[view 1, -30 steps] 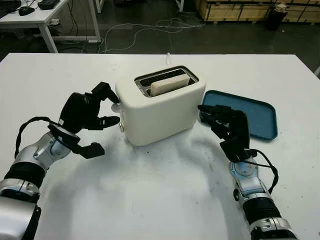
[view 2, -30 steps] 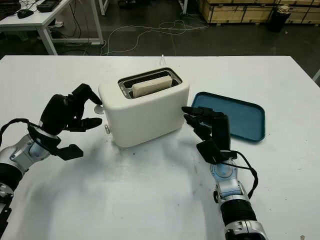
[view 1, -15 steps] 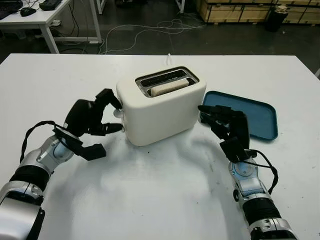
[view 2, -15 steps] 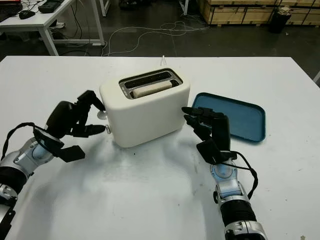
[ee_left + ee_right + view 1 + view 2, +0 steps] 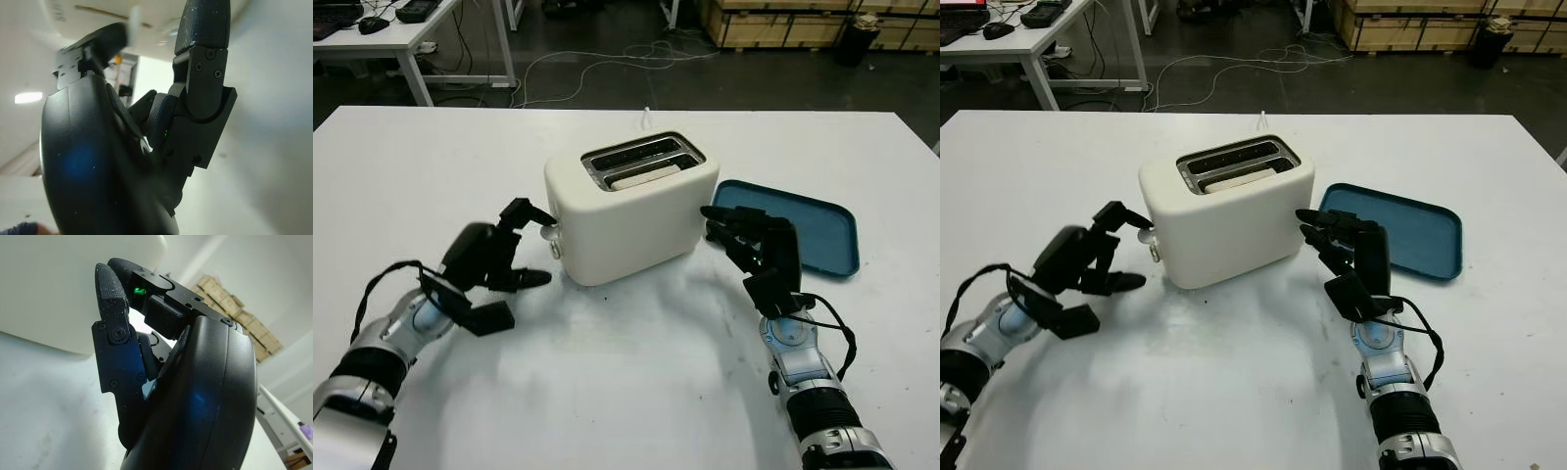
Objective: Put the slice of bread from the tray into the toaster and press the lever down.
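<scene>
Lowered since a second ago, the lever [image 5: 548, 232] is pressed by a fingertip of the left hand [image 5: 487, 259], which grasps nothing, and the bread slice [image 5: 643, 177] is sunk inside the toaster [image 5: 631, 217]. Right of it, the right hand [image 5: 759, 250] is held open beside the tray [image 5: 803, 230] on the counter [image 5: 626, 392].

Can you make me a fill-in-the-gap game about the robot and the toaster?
1. The slice of bread sits inside the cream ____.
2. The blue tray has ____ on it.
3. The left hand has a finger on the toaster's ____.
4. The right hand is open between the toaster and the ____.

Missing words: toaster; nothing; lever; tray
</scene>
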Tool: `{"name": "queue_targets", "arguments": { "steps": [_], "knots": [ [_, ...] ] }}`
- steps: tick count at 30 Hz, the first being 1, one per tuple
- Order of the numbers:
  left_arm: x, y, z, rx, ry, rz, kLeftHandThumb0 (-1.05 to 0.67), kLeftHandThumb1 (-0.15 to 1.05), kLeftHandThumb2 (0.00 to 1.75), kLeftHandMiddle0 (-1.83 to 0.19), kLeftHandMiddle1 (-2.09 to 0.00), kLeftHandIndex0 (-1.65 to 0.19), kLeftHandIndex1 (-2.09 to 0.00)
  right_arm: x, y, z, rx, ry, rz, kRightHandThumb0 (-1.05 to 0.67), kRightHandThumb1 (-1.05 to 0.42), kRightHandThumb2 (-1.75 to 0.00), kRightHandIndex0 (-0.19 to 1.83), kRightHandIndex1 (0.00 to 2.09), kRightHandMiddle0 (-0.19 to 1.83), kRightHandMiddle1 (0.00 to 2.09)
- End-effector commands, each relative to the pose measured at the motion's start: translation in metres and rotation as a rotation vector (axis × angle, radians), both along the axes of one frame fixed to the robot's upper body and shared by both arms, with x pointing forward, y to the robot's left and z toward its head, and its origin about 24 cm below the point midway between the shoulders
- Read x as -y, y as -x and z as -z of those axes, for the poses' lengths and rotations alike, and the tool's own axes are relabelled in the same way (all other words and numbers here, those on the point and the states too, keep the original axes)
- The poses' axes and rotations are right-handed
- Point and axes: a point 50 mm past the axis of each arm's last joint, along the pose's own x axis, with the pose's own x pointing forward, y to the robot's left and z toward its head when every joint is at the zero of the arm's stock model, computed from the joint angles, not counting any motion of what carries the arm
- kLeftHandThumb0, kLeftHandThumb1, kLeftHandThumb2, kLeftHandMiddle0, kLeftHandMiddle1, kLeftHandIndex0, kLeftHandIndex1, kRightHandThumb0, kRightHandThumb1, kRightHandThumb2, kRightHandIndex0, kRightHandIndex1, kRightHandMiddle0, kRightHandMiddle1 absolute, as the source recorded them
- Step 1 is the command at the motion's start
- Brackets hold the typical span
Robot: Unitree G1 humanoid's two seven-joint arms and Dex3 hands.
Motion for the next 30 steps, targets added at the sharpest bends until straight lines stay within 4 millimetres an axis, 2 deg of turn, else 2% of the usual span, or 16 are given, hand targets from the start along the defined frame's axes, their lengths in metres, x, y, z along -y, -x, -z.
{"name": "queue_targets", "arguments": {
  "steps": [1, 6, 10, 14, 21, 24, 26, 28, 30],
  "knots": [
    [0.021, 0.012, 0.024, -0.133, -0.071, 0.122, -1.01, 0.92, 0.26, -1.09, -1.72, -0.86, -1.01, 0.002, 0.001, 0.002, -0.007, -0.002, 0.017, -0.50, -0.92, -0.04, 0.96, 0.93, 1.18, 0.00],
    [0.021, 0.020, 0.028, -0.156, -0.040, 0.127, -1.01, 0.92, 0.27, -1.09, -1.73, -0.88, -0.97, 0.001, 0.001, 0.003, -0.010, -0.011, 0.016, -0.50, -0.92, -0.03, 0.97, 0.93, 1.19, 0.00],
    [0.021, 0.021, 0.027, -0.160, -0.007, 0.135, -1.00, 0.92, 0.24, -1.06, -1.62, -0.89, -0.88, 0.001, 0.001, 0.003, -0.015, -0.010, 0.017, -0.51, -0.92, -0.03, 0.97, 0.93, 1.19, 0.01],
    [0.022, 0.018, 0.022, -0.118, -0.021, 0.126, -1.01, 0.92, 0.29, -1.09, -1.73, -0.92, -0.85, 0.000, 0.001, 0.002, -0.017, -0.015, 0.015, -0.50, -0.92, -0.02, 0.98, 0.92, 1.19, 0.00],
    [0.020, 0.010, 0.004, -0.059, -0.004, 0.125, -0.98, 0.92, 0.28, -1.09, -1.75, -0.88, -0.88, 0.001, 0.000, 0.002, -0.013, -0.016, 0.016, -0.50, -0.92, -0.02, 0.97, 0.92, 1.19, 0.00],
    [0.018, 0.001, -0.010, -0.033, 0.001, 0.134, -0.97, 0.92, 0.39, -0.98, -1.74, -0.77, -1.05, 0.001, 0.000, 0.002, -0.013, -0.012, 0.015, -0.50, -0.92, -0.03, 0.98, 0.93, 1.19, 0.00],
    [0.018, -0.003, -0.019, 0.002, 0.007, 0.135, -0.98, 0.92, 0.48, -0.96, -1.72, -0.70, -1.28, 0.001, 0.000, 0.002, -0.014, -0.009, 0.017, -0.50, -0.92, -0.03, 0.98, 0.93, 1.19, 0.00],
    [0.019, -0.006, -0.026, 0.063, 0.017, 0.121, -0.98, 0.92, 0.56, -1.00, -1.74, -0.64, -1.60, 0.001, 0.000, 0.002, -0.014, -0.009, 0.017, -0.50, -0.92, -0.03, 0.98, 0.93, 1.19, 0.00],
    [0.021, -0.009, -0.032, 0.109, 0.028, 0.115, -0.97, 0.92, 0.60, -1.11, -1.74, -0.72, -1.72, 0.001, 0.000, 0.002, -0.012, -0.005, 0.017, -0.50, -0.92, -0.03, 0.97, 0.93, 1.19, 0.00]
  ]
}}
